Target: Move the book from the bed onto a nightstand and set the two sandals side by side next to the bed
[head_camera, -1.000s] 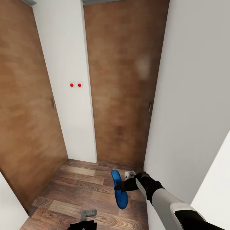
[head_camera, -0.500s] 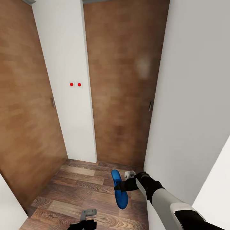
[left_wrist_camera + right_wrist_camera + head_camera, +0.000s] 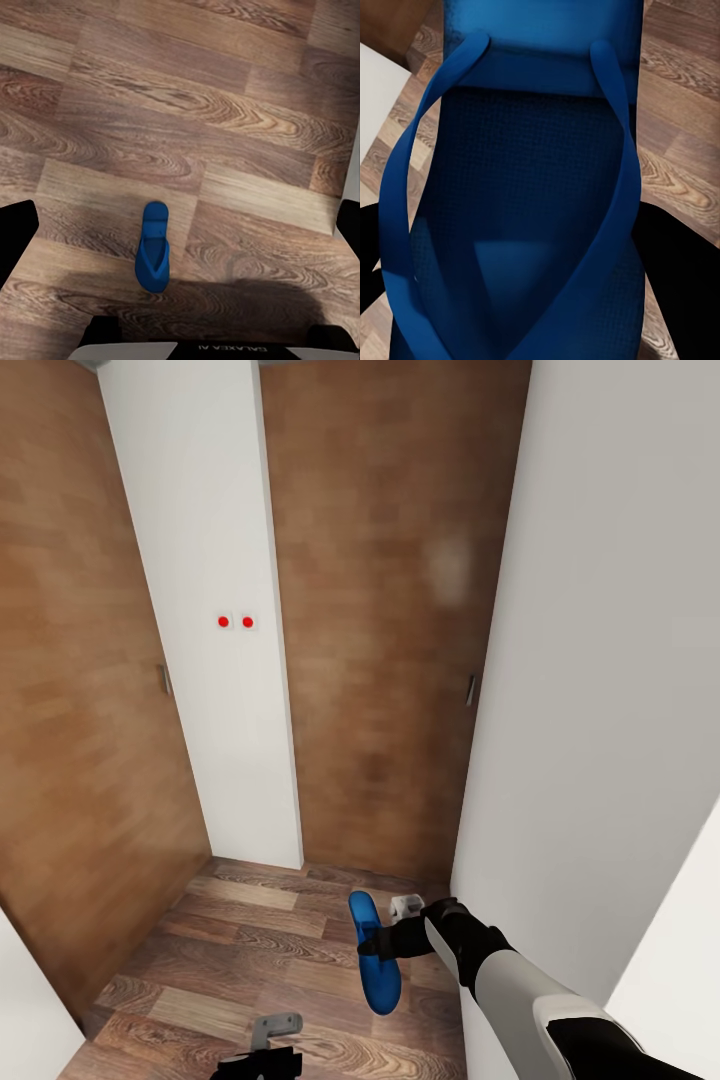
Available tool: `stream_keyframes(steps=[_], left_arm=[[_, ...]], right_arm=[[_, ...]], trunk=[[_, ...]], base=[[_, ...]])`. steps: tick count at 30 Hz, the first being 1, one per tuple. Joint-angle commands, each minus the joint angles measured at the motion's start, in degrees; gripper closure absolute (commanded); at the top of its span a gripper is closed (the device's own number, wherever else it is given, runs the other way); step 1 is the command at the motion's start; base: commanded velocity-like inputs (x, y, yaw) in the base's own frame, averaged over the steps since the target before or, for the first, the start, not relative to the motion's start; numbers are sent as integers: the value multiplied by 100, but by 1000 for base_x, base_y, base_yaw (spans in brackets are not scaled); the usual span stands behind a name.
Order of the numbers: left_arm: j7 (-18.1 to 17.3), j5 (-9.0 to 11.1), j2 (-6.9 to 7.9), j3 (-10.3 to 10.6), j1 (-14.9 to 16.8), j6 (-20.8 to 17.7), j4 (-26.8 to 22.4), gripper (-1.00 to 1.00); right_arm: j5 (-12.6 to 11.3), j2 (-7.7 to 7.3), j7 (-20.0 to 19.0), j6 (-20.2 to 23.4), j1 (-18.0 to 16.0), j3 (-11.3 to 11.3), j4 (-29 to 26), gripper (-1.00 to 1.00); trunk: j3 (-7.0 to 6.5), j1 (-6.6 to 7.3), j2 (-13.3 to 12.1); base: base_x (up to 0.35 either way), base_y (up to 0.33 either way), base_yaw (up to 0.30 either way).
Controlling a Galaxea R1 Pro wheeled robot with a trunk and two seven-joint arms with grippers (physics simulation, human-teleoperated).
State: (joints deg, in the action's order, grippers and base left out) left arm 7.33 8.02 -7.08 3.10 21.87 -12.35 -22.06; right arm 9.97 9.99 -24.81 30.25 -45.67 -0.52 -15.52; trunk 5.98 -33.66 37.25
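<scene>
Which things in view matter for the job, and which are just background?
Job:
- blue sandal, gripped by the right end effector
- second sandal, lying on the floor
- left end effector, open and empty

Background:
- wooden doors
- wall panel with two red dots
- white wall
</scene>
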Motion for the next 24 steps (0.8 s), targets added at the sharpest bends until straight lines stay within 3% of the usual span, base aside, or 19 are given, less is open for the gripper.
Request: stream_keyframes(steps=[1, 24], left_arm=[[40, 59, 4, 33, 2, -31, -15, -100], [51, 55, 15, 25, 320, -96, 8, -100]], right_arm=[[49, 1, -32, 25, -3, -9, -12, 100], [49, 1, -32, 25, -3, -9, -12, 100]], trunk=[[29, -24, 51], [442, -530, 973]], base=[[0, 0, 0], [0, 0, 0]])
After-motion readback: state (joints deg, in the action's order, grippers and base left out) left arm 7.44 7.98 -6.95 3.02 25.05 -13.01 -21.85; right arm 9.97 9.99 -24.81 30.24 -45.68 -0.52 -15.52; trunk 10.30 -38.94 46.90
